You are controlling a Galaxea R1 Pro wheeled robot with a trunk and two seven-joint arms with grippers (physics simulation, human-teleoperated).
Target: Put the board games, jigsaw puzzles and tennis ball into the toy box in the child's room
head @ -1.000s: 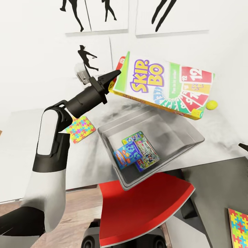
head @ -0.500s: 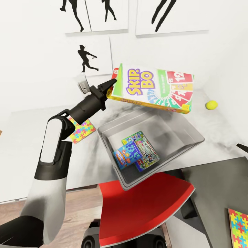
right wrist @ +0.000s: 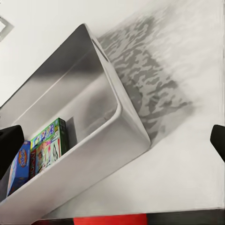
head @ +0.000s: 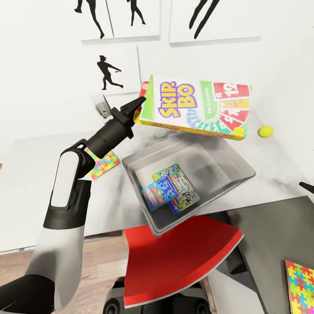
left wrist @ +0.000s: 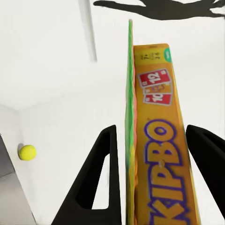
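Observation:
My left gripper [head: 138, 104] is shut on the left edge of the green-red-yellow board game [head: 196, 107], holding it in the air, slightly tilted, above the far side of the toy box [head: 244, 174]. In the left wrist view that board game [left wrist: 159, 164] stands edge-on between the fingers [left wrist: 103, 168]. The blue board game [head: 155, 196] and the white-green one [head: 179, 185] lie in the toy box. The tennis ball [head: 265, 131] rests on the table [head: 30, 174] to the right. One jigsaw puzzle [head: 102, 163] lies left of the toy box, another [head: 301, 283] at the near right. My right gripper [right wrist: 112, 140] is open, facing the toy box [right wrist: 126, 122].
A red chair [head: 179, 257] stands against the table's front edge, under the toy box's near corner. The dark grey table section [head: 270, 235] runs along the right. A white wall with black silhouette pictures [head: 109, 72] is close behind the table.
My left arm has swung the held board game a little leftward and to a slightly lesser tilt. The head camera shifted slightly.

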